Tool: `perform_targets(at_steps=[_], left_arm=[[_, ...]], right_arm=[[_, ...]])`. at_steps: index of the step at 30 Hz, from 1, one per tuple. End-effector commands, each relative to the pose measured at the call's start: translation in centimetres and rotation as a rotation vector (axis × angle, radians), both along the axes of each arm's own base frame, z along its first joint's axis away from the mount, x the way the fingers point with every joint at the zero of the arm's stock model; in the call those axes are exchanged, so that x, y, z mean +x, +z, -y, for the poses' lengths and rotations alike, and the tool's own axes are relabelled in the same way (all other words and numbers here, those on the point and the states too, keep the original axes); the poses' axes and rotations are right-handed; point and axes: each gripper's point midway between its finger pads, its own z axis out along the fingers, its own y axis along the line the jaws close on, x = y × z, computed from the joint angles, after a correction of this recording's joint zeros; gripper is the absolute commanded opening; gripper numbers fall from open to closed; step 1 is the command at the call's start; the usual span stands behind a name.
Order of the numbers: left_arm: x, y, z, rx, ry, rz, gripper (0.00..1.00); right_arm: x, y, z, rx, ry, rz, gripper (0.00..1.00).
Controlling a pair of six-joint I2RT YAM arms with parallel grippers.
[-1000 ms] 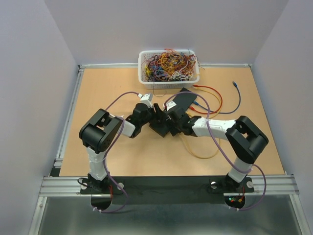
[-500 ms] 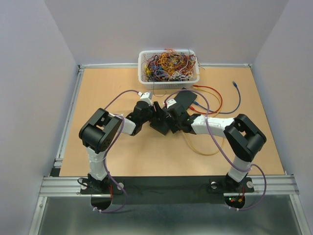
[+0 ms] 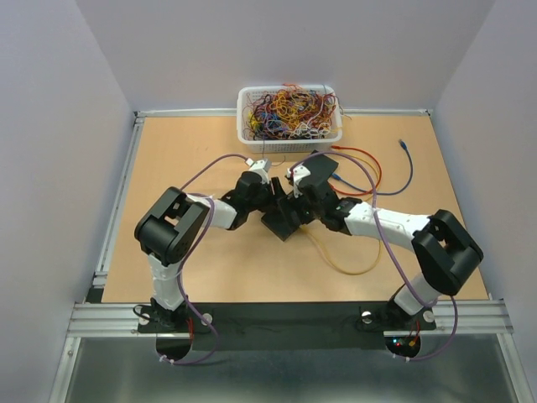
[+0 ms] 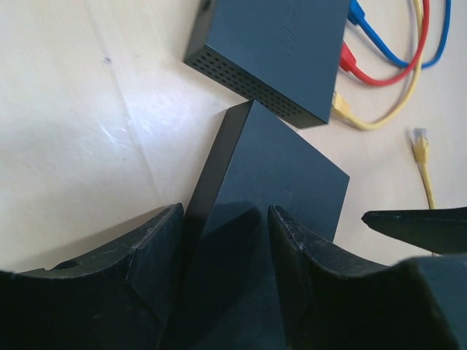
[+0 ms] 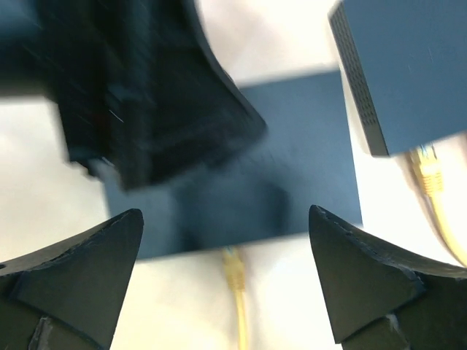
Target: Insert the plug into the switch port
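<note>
Grips the switch [image 4: 284,168] with the left tool [image 4: 225,219]; hangs the right tool [image 5: 225,215] wide open just above the yellow plug [image 5: 232,261].

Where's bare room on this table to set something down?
Bare: the table's left side, beside the left arm, and the near strip between that arm and the yellow cable. Crowded: the middle, where the right arm meets it over the switches, and the far right, crossed by the red cable and blue cable; the basket fills the far middle.
</note>
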Motion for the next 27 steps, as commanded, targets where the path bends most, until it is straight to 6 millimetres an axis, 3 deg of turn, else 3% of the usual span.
perform_targets(at_steps=[1, 7, 12, 15, 18, 24, 27], left_arm=[[-3.8, -2.8, -0.4, 0.082, -0.056, -0.166, 0.62], [-2.3, -1.5, -1.9, 0.116, 0.012, -0.138, 0.62], [-0.8, -0.1, -4.7, 0.150, 0.093, -0.115, 0.62], [-0.4, 1.6, -5.8, 0.163, 0.121, -0.075, 0.62], [0.2, 5.0, -6.5, 0.154, 0.144, 0.003, 0.62], [-0.4, 10.0, -7.2, 0.125, 0.155, 0.096, 0.62], [-1.0, 11.4, -8.3, 0.142, 0.170, 0.132, 0.62]], right_arm=[[-0.1, 2.6, -2.4, 0.125, 0.043, 0.030, 1.00], [-1.3, 3.2, -2.1, 0.138, 0.044, 0.011, 1.00], [-1.1, 5.6, -0.3, 0.135, -0.034, 0.066, 1.00], [-1.0, 6.8, 1.2, 0.135, -0.112, 0.093, 1.00], [-1.6, 8.5, 2.5, 0.180, -0.173, 0.115, 1.00], [-2.8, 11.3, 4.9, 0.226, -0.277, 0.133, 1.00], [-3.3, 12.8, 6.7, 0.215, -0.324, 0.162, 1.00]])
